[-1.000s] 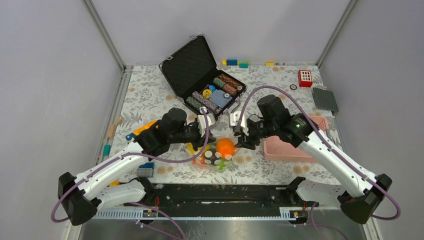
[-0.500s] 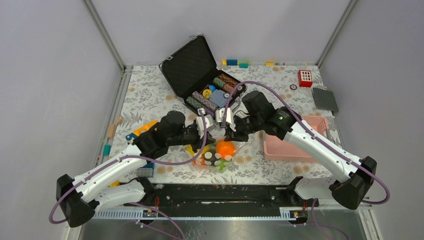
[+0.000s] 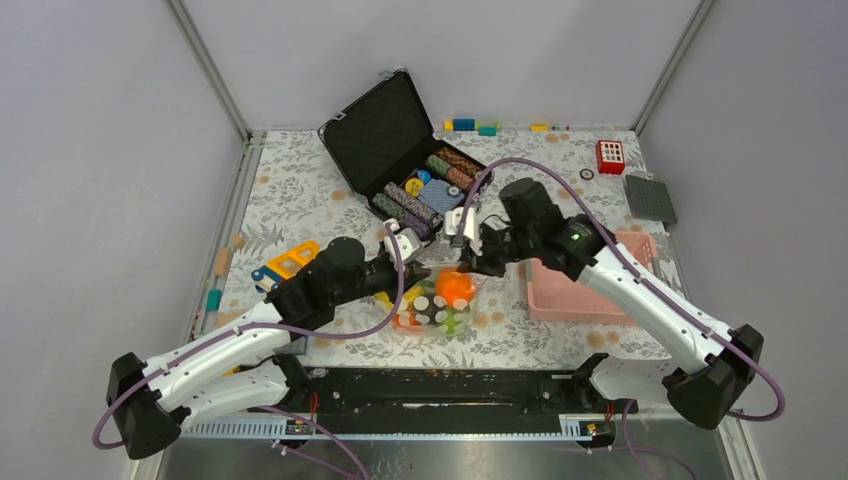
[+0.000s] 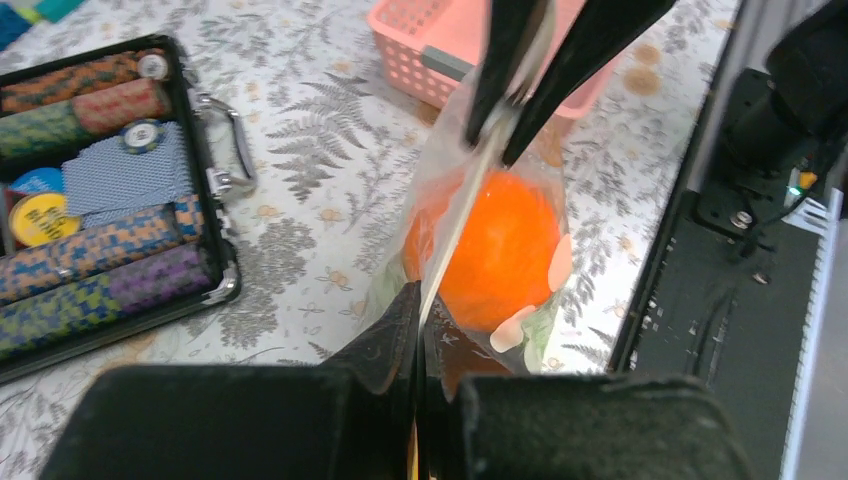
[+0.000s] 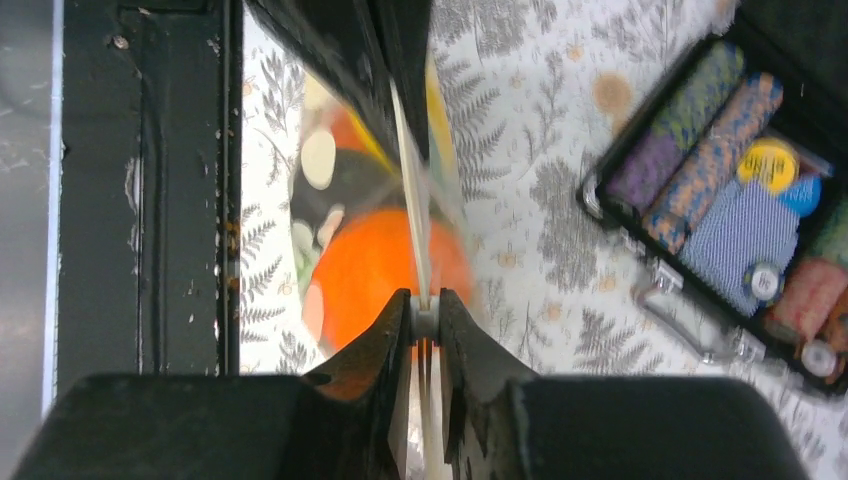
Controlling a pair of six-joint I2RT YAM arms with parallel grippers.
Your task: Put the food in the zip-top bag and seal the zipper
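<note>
1. pinching the zipper of the zip-top bag with the left gripper, fingers pressed together on the strip.
2. clamping the same strip further along with the right gripper, fingers closed tight too.
3. bag resting on the floral table, near the open black case and beside the pink basket.
4. inside the bag: round orange item, plus a colourful one with white dots.

Floral-print table. Open black case at far centre, lid tilted back, with rolls of striped poker chips lying in its tray. Pink slotted basket on the right. Red block and dark grey studded plate at far right, near each other, not touching. Small coloured blocks along the far edge. Yellow toy piece on the left.
</note>
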